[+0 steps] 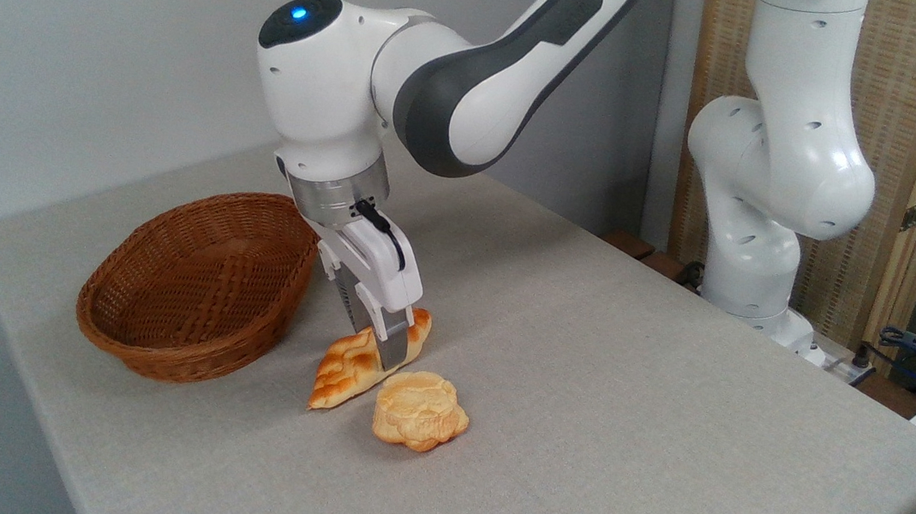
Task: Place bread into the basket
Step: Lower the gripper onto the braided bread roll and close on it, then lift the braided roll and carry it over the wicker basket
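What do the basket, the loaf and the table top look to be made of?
Basket: woven wicker, reddish-brown with a slight sheen; the weave shows. Loaf: glossy and unevenly coloured, probably a plastic or foam replica, though real glazed bread can't be ruled out. Table: matte grey-beige cloth-like covering with a fine weave.

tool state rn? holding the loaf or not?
Tool: fingers straddle the middle of the braided loaf, not yet closed on it. Loaf is flat on the table, not yet lifted. Basket empty.
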